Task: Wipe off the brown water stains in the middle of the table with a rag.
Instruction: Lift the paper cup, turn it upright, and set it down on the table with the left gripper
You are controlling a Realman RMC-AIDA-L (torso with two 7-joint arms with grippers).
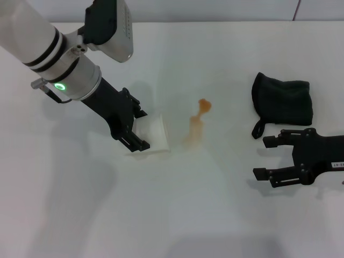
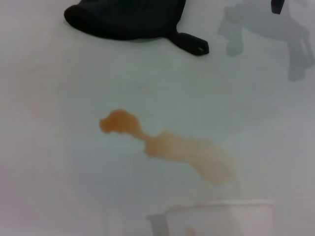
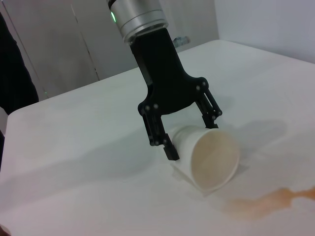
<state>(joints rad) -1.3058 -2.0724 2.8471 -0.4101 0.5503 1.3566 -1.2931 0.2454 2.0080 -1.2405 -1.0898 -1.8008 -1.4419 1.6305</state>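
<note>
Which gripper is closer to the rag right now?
Right. The right gripper hovers open just in front of the rag, by its strap loop. The left gripper is across the brown water stains, around the tipped cup.

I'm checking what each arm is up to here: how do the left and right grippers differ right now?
The left gripper has its fingers on either side of a white cup lying on its side, while the right gripper holds nothing. The left angles down steeply at the table; the right slants down less steeply. The right sits just in front of the rag; the left is across the brown water stains from it. Both are black and open.
</note>
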